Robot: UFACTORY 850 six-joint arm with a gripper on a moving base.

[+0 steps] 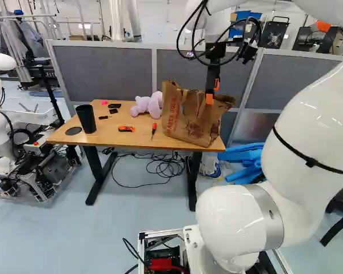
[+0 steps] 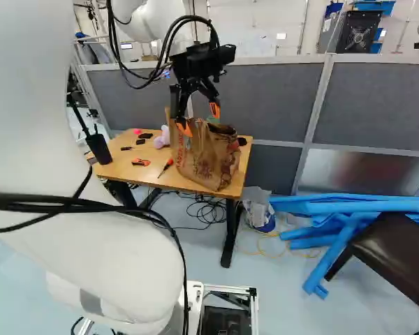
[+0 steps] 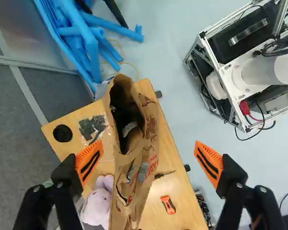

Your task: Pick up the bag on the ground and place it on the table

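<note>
Paper bag (image 3: 152, 125) depths: wrist view only

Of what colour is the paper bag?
The bag is brown with reddish print, best in the left base view.

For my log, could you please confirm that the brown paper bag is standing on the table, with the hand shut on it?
Not quite: the hand is open, not shut. The wrist view shows its orange pads spread wide apart, not clamped on the bag. The brown paper bag is indeed standing on the table.
</note>
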